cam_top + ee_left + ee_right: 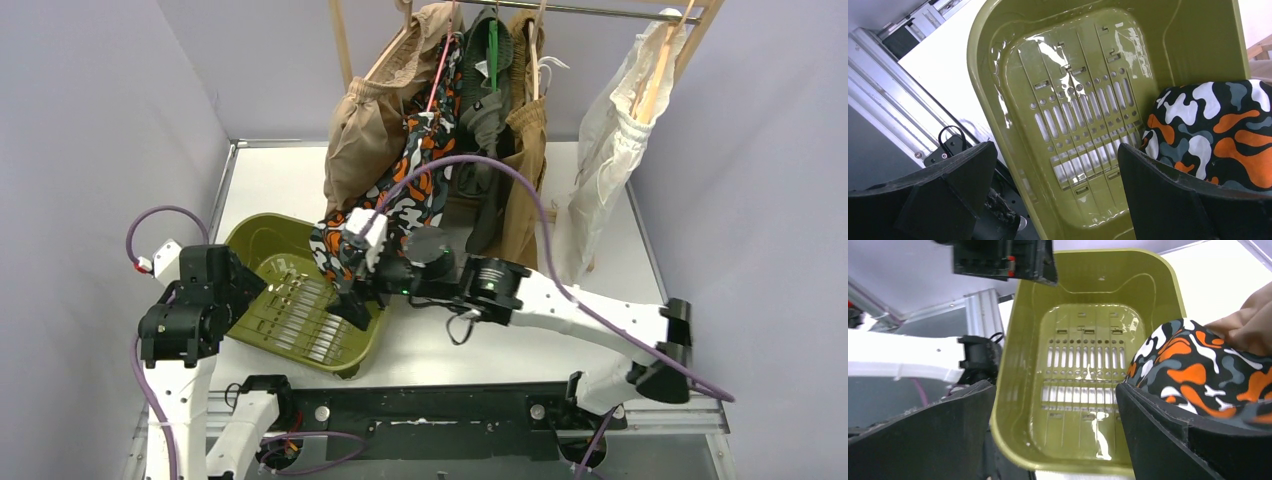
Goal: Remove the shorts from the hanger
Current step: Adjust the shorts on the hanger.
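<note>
Progress looks close to nil: the camouflage shorts [425, 170] hang from a pink hanger [441, 62] at upper centre of the overhead view, one leg drooping over the right rim of the green basket [250, 240], which holds nothing. The tan shorts [360, 130], olive shorts [487, 105], brown shorts [527, 160] and white shorts [612, 150] also hang on the rack [342, 40]. The left gripper [1058, 165] and the right gripper [1055, 400] hover by the basket, jaws spread wide, grasping nothing.

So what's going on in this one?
Two robot arms meet at the green basket. The right gripper and left gripper both face it open, holding nothing. The camouflage shorts are on their pink hanger, lower end dangling at the basket's rim beside the right gripper. The other shorts hang on the rack.
</note>
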You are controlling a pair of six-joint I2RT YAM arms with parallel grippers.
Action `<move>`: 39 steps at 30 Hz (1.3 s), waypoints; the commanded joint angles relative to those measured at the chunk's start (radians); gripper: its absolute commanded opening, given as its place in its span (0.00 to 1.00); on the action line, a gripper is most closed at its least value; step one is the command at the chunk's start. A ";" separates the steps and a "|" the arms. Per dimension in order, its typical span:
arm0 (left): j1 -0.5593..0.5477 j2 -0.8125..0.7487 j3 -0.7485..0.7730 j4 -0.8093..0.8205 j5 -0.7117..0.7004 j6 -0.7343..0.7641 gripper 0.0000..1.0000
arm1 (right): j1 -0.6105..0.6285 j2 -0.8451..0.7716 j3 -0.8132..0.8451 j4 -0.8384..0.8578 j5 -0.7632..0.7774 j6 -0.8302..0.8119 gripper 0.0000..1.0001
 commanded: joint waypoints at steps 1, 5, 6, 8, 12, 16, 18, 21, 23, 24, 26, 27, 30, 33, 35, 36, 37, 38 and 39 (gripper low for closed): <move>0.005 -0.031 0.005 -0.016 -0.004 -0.037 0.94 | -0.011 0.155 0.134 -0.034 0.080 -0.043 0.96; 0.005 -0.076 -0.057 0.007 0.043 -0.073 0.94 | -0.029 0.324 0.265 -0.161 0.275 -0.073 0.93; 0.005 -0.086 -0.077 0.025 0.061 -0.082 0.94 | -0.048 0.345 0.280 -0.185 0.322 -0.075 0.90; 0.005 -0.101 -0.120 0.056 0.103 -0.099 0.94 | -0.093 0.366 0.302 -0.206 0.395 -0.081 0.85; 0.005 -0.114 -0.219 0.125 0.176 -0.120 0.94 | -0.154 0.345 0.317 -0.240 0.512 -0.139 0.80; 0.005 -0.107 -0.301 0.187 0.212 -0.141 0.93 | -0.200 0.296 0.292 -0.257 0.562 -0.163 0.76; 0.005 -0.102 -0.334 0.204 0.213 -0.146 0.93 | -0.243 0.276 0.264 -0.270 0.563 -0.152 0.76; 0.005 -0.100 -0.366 0.226 0.212 -0.155 0.93 | -0.294 0.271 0.234 -0.315 0.612 -0.132 0.75; 0.005 -0.098 -0.375 0.229 0.192 -0.155 0.90 | -0.322 0.265 0.213 -0.333 0.651 -0.128 0.74; 0.005 -0.097 -0.374 0.227 0.180 -0.154 0.89 | -0.336 0.258 0.202 -0.335 0.667 -0.130 0.74; 0.005 -0.093 -0.366 0.220 0.156 -0.149 0.88 | -0.363 0.245 0.190 -0.345 0.698 -0.142 0.74; 0.005 -0.092 -0.361 0.222 0.147 -0.143 0.87 | -0.376 0.237 0.186 -0.349 0.711 -0.151 0.74; 0.005 -0.083 -0.345 0.221 0.114 -0.126 0.84 | -0.403 0.221 0.169 -0.362 0.734 -0.186 0.74; 0.005 -0.064 -0.329 0.231 0.094 -0.103 0.83 | -0.405 0.205 0.145 -0.375 0.747 -0.213 0.75; 0.005 -0.050 -0.321 0.243 0.087 -0.086 0.80 | -0.405 0.191 0.128 -0.378 0.747 -0.220 0.76; 0.005 -0.044 -0.317 0.248 0.085 -0.081 0.79 | -0.405 0.183 0.113 -0.371 0.751 -0.228 0.77; 0.006 -0.038 -0.314 0.255 0.085 -0.075 0.78 | -0.404 0.176 0.101 -0.372 0.760 -0.236 0.78; 0.005 -0.030 -0.311 0.263 0.085 -0.066 0.75 | -0.401 0.169 0.101 -0.384 0.762 -0.236 0.78; 0.006 -0.025 -0.308 0.276 0.087 -0.055 0.73 | -0.397 0.165 0.103 -0.396 0.759 -0.236 0.78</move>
